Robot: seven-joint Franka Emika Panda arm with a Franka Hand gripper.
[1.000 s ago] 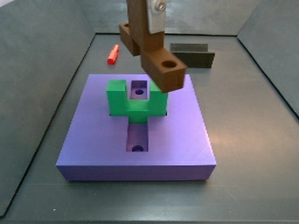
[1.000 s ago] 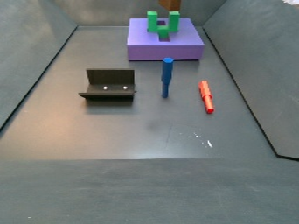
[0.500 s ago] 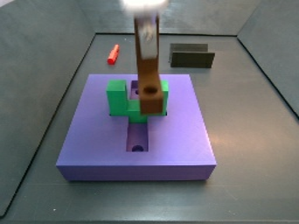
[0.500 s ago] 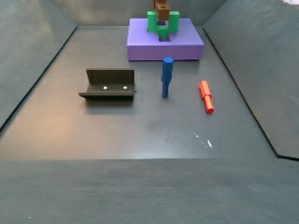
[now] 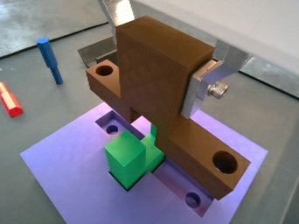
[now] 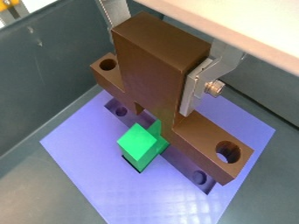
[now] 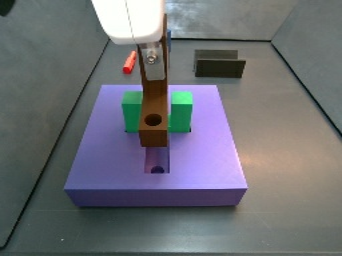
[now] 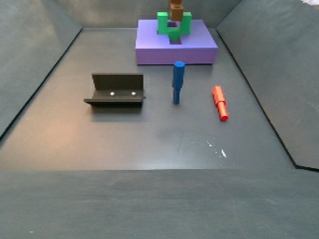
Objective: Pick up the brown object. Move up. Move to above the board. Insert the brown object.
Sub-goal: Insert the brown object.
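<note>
My gripper is shut on the brown object and holds it upright over the board. In a side view the piece reaches down between the two arms of the green U-shaped block, its round hole facing up; I cannot tell whether it touches the groove. Both wrist views show the silver fingers clamping the brown object, with the green block and the violet-blue board underneath. From the far side view the piece stands above the board.
A dark fixture, an upright blue stick and a red stick are on the grey floor in front of the board. A dark olive-grey block sits behind the board near the back wall. Walls enclose the floor.
The gripper has come down over the board, so its white body now shows. The brown object has sunk lower between the green block's arms.
</note>
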